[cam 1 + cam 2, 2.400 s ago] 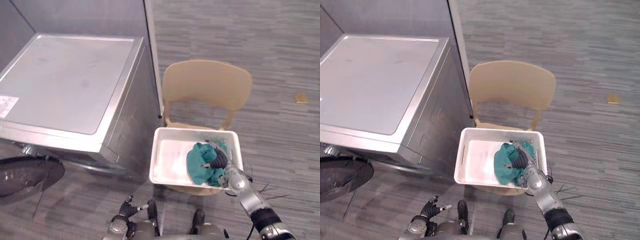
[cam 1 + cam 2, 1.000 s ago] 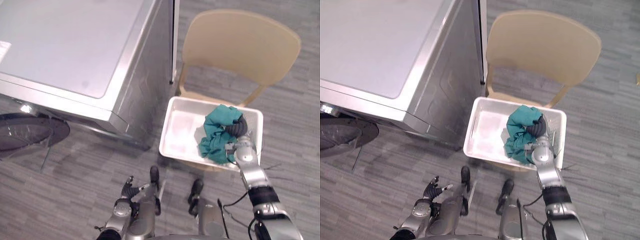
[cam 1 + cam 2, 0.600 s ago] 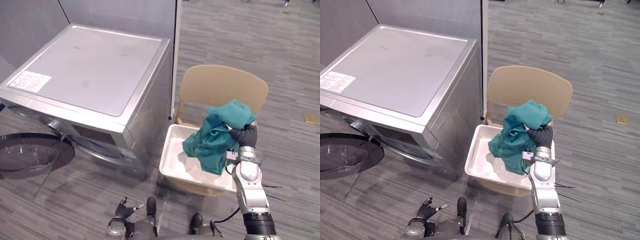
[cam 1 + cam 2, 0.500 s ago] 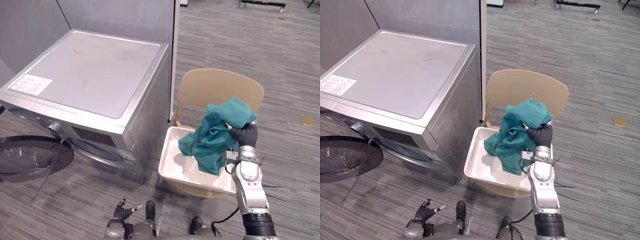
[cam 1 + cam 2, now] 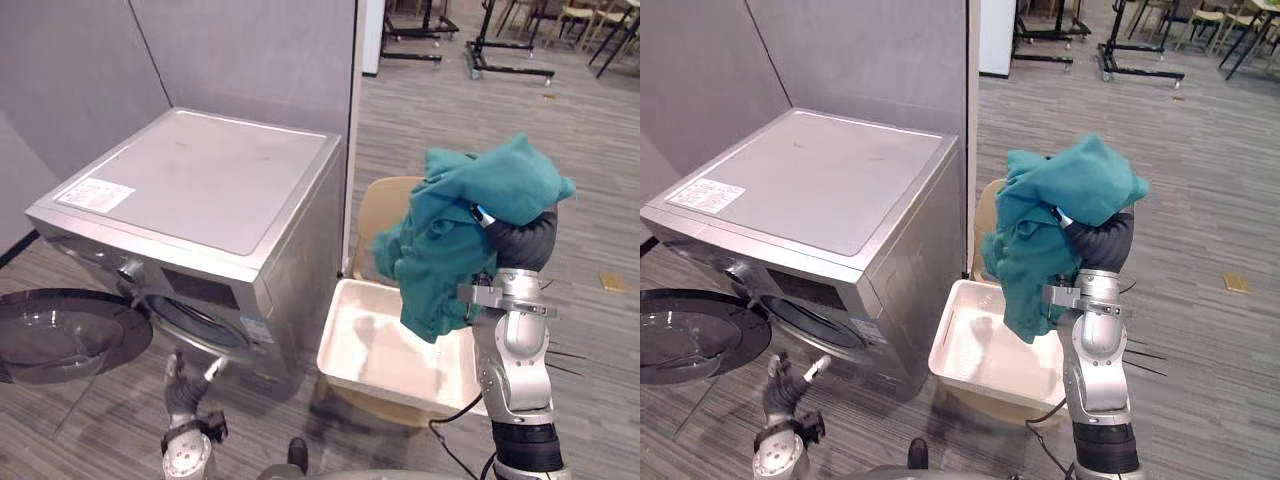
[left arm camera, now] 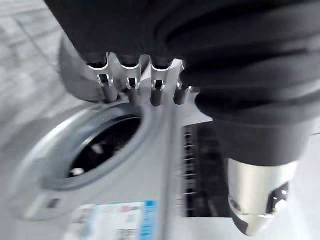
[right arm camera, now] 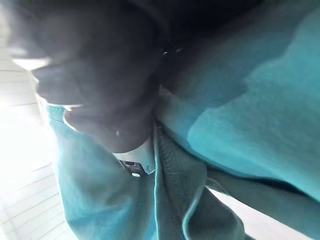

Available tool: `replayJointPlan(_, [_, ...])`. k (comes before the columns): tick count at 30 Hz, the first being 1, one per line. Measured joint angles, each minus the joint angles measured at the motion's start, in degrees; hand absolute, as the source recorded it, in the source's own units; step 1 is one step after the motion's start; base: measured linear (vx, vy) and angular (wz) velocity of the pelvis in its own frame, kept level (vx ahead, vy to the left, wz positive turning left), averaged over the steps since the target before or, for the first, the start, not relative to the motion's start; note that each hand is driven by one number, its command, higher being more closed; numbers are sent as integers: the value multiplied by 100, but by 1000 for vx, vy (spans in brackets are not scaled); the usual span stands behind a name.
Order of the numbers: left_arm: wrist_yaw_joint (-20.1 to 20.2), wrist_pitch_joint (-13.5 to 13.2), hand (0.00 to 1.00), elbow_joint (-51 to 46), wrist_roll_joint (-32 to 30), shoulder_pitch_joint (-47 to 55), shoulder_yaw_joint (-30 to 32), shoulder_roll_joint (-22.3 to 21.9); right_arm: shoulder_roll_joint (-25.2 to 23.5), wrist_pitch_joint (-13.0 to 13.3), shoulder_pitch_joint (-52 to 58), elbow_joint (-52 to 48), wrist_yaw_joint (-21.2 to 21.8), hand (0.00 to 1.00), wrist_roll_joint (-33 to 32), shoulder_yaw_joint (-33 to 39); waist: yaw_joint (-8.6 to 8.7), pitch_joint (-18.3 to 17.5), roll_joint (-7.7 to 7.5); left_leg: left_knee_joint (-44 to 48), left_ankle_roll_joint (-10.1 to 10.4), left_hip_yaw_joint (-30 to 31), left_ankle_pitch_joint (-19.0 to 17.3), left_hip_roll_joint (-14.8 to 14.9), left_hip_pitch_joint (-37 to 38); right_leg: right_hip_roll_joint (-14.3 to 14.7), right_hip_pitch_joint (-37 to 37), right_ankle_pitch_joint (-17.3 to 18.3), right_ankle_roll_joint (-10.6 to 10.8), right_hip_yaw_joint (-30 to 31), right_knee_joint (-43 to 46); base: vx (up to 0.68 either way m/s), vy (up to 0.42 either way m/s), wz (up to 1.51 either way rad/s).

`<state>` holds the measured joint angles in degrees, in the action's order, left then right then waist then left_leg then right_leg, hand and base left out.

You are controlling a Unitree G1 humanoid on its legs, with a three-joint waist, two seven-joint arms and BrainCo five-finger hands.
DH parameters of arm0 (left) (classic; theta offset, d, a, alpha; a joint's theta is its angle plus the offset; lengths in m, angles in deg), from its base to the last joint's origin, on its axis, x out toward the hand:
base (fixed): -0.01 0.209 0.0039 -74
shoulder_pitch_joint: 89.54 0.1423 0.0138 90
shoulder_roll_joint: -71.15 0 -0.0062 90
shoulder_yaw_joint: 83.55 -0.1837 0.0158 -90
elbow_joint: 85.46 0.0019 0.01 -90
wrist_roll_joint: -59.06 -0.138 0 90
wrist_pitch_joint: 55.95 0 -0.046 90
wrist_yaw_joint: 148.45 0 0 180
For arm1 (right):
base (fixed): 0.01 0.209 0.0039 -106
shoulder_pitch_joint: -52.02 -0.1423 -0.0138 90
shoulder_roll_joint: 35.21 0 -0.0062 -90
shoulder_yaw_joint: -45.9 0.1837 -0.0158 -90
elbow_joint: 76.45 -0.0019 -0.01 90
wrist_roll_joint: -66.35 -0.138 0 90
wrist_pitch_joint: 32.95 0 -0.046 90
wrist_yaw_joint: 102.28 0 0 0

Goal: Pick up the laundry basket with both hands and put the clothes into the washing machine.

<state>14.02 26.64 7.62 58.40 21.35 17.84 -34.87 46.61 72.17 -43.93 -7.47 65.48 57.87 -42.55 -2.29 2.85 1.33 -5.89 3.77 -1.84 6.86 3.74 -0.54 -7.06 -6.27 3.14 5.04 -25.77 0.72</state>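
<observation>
The teal garment [image 5: 470, 225] is a soft, crumpled bundle of plain blue-green cloth, bunched in thick folds at the top with a looser length hanging down from it. It is draped over the right hand [image 5: 520, 242], which is raised upright on its arm, so the cloth hangs in the air over the far side of the white laundry basket [image 5: 365, 350]. The hand is partly buried under the cloth, and in the right wrist view the teal folds lie close against it, and it is closed on the garment. The basket sits on a beige chair [image 5: 377, 215] just beside the silver washing machine [image 5: 205, 190], whose round door [image 5: 60, 335] stands swung open over the floor.

Half a second ago the bundle sat lower, its top below the top of the chair back; now it rises above the chair back and hides much of it. The left hand [image 5: 186, 384], then low at the bottom edge, is now lifted in front of the machine's lower front, open with straight, spread fingers [image 6: 129, 82]
</observation>
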Motion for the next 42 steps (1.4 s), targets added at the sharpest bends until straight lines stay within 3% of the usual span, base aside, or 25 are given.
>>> replayJointPlan(1, [-37, -101, 0, -665, 0, 61, -7, -141, 0, 13, -5, -60, 7, 100, 0, -2, -12, -8, 12, -1, 0, 23, -1, -3, 21, 0, -45, 11, 6, -42, -10, -26, -6, 15])
replayJointPlan(6, [-28, -427, 0, -2089, 75, 275, -387, -203, -10, 16, -13, -68, 119, 100, -73, -165, -23, -62, 75, -1, -8, 61, -5, 1, 5, 14, -67, 38, -13, -107, -24, -12, -14, 8])
replayJointPlan(10, [146, -723, 0, -2750, 113, -68, -1570, 21, -23, 15, -22, -67, 335, 100, -120, -439, -15, -132, 102, -1, -15, 123, 16, -21, 34, 12, -142, 19, 12, -170, -44, 22, -21, 7])
replayJointPlan(16, [580, -760, 0, -2681, 87, -845, -2884, 370, -35, 10, -416, -29, 547, 100, -296, -869, 12, -174, 77, 1, -35, 120, 31, -22, 74, 20, -151, 18, -17, -133, -41, 13, -14, -2])
replayJointPlan(27, [876, -580, 0, -1581, -104, -2385, -3877, 719, -59, -39, -1127, 456, 824, 100, -1218, -1596, 152, -186, 53, -4, -34, -132, 29, -2, 150, 77, -114, -40, -59, 101, -109, -3, -13, -11])
replayJointPlan(28, [867, -551, 100, -1521, -178, -2520, -3904, 713, -73, -36, -1187, 456, 885, 100, -1378, -1624, 163, -191, 46, -4, -34, -152, 29, 11, 145, 89, -63, -48, -69, 129, -113, -31, -21, -14])
replayJointPlan(38, [607, -417, 100, -1141, -404, -3366, -4040, 745, -56, -34, -1325, 644, 1125, 100, -2135, -1942, 325, -204, 20, -5, -34, -300, 29, 27, 121, 127, -33, -188, -89, 285, -301, -3, -13, -9])
replayJointPlan(39, [593, -422, 100, -1141, -403, -3377, -4039, 745, -56, -37, -1324, 646, 1147, 0, -2156, -1955, 326, -208, 14, -5, -34, -304, 29, 27, 121, 127, -31, -188, -89, 291, -302, 0, 0, 0])
replayJointPlan(42, [607, -422, 100, -1141, -404, -3375, -4045, 789, -52, -45, -1323, 749, 1246, 0, -2245, -1954, 325, -209, 9, -6, -34, -311, 29, 31, 112, 130, -18, -188, -90, 299, -305, 0, 0, 0])
